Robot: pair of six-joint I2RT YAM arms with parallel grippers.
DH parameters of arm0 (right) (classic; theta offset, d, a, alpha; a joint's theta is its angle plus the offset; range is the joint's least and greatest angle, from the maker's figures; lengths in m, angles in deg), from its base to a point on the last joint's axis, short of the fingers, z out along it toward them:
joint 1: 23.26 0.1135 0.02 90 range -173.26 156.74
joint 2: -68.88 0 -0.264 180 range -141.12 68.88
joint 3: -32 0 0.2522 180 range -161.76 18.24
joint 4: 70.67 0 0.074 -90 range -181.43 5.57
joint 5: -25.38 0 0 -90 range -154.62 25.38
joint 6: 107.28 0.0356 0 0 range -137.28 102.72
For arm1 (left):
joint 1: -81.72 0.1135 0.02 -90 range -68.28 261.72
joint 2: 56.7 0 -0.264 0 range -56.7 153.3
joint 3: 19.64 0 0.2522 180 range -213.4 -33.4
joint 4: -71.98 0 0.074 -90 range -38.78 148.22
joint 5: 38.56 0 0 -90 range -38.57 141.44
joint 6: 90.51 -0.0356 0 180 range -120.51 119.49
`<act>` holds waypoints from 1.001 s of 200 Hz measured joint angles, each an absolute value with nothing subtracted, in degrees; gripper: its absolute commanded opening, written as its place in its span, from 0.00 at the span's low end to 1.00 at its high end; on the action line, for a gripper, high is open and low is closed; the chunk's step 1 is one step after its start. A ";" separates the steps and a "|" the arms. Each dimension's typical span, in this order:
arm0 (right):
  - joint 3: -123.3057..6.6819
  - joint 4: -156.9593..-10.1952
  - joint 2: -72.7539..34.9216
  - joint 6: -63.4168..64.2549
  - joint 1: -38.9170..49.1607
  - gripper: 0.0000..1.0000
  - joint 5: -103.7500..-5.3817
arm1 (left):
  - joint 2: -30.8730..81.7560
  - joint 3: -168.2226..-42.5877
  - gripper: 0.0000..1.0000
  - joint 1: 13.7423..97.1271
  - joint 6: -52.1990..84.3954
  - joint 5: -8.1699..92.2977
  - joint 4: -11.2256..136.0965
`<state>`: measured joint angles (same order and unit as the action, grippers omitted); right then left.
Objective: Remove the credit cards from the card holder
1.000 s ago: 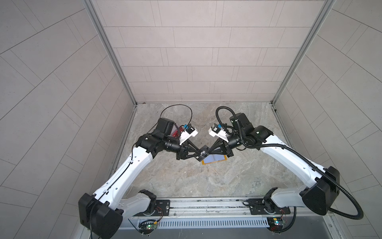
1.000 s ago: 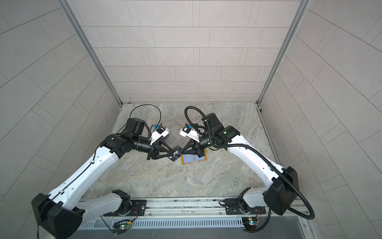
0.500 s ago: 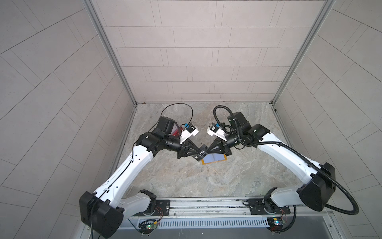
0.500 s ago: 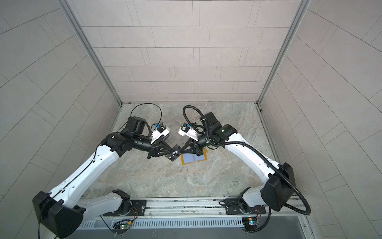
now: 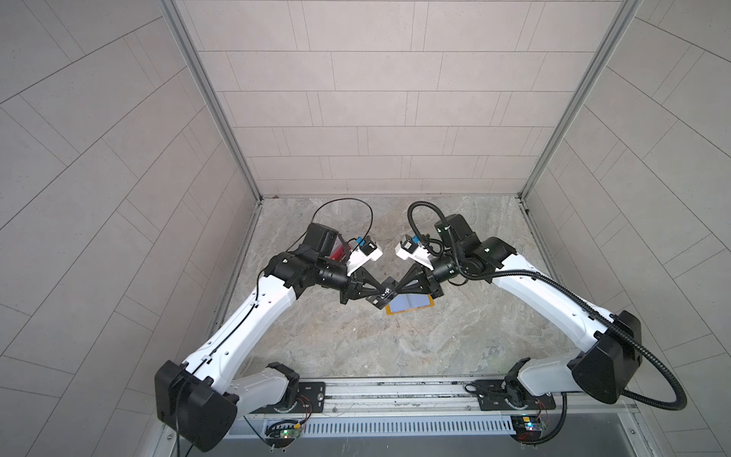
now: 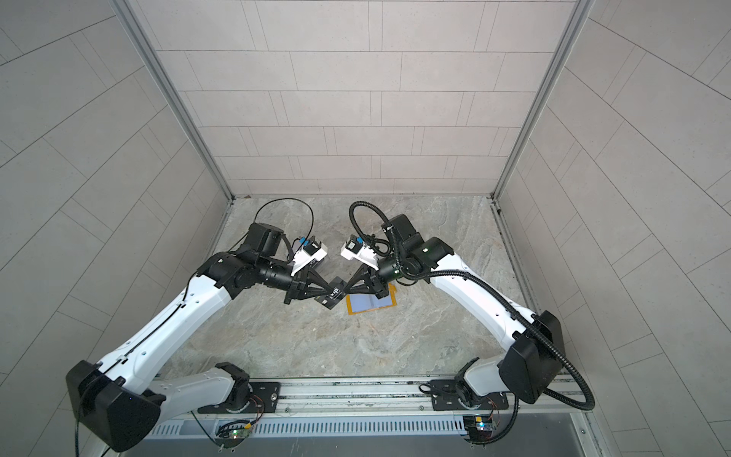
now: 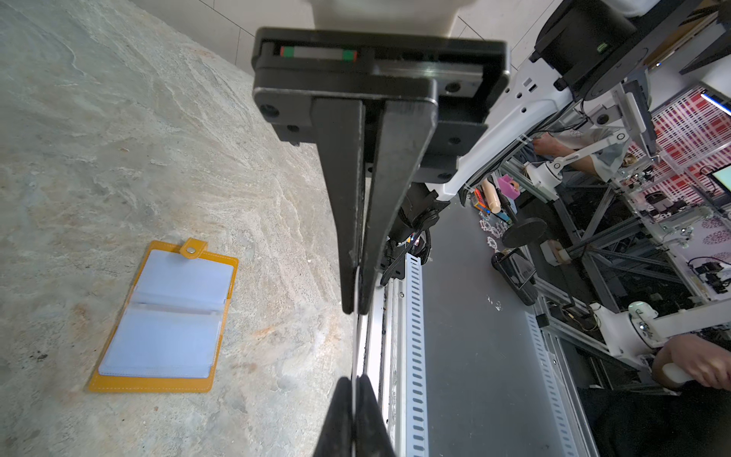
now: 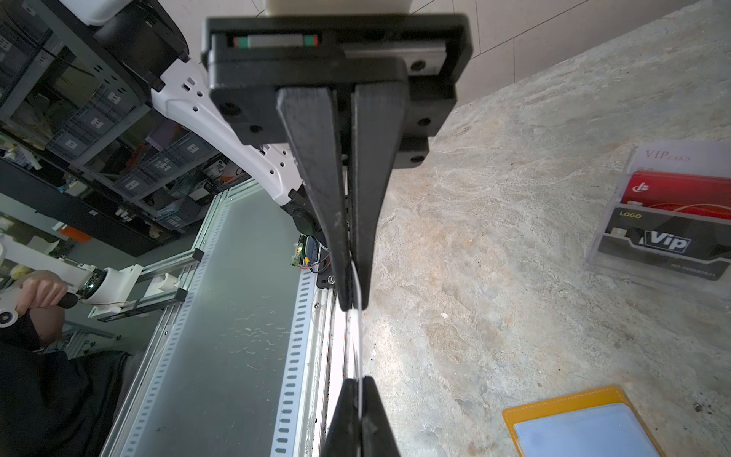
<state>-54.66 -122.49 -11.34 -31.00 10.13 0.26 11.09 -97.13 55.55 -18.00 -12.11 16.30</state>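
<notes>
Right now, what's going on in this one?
Both arms are pinching the same card in mid-air. The left gripper and right gripper are each shut on opposite ends of a dark VIP card, close to the card holder. The card holder lies open on the table, and its visible sleeves look empty. Other cards stand in a clear box nearby.

Gray tile walls [image 5: 387, 110] w/ marbled tabletop [image 5: 395, 348]
</notes>
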 measured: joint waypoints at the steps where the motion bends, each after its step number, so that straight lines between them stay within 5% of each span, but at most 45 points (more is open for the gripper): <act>1: -54.66 -122.49 -11.36 -31.00 10.13 0.00 0.26 | 11.09 -97.13 0.01 55.55 -17.98 -12.05 16.28; 13: -54.73 -122.49 -11.60 -30.97 10.13 0.01 0.20 | 11.09 -97.15 0.00 55.55 -18.00 -11.52 16.24; 54: -54.84 -121.55 -12.13 -28.70 10.10 0.35 -1.35 | 11.09 -97.15 0.00 55.31 -17.70 -8.03 16.30; 126: -51.45 -115.54 -12.11 -20.57 9.84 0.69 -14.10 | 13.89 -98.02 0.00 55.62 -14.25 10.99 17.07; 200: -44.19 -111.26 -7.41 -14.54 9.32 0.77 -33.92 | 22.08 -101.57 0.00 60.77 -16.67 22.75 17.59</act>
